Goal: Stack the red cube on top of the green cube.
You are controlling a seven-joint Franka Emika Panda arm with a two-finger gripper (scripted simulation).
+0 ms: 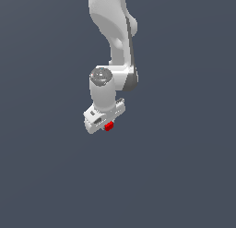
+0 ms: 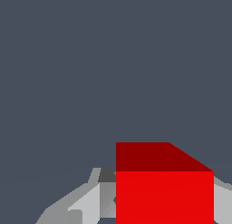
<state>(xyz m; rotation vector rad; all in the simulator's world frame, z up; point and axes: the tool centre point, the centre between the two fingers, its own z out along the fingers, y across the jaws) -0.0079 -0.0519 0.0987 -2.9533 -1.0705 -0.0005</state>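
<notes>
Your arm point(image 1: 115, 33) comes down from the top of the exterior view, white links bending at a rounded joint, then dropping into the wrist point(image 1: 102, 86), which points straight down. The gripper point(image 1: 107, 124) hangs below the wrist, its body slightly tilted. In the wrist view, grey fingers point(image 2: 88, 202) flank the red cube point(image 2: 164, 191) on either side, pressed against it. You have the jaws closed on the cube, held between the fingertips.

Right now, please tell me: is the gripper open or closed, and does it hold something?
Gripper: closed on the red cube. The green cube is in neither view.
</notes>
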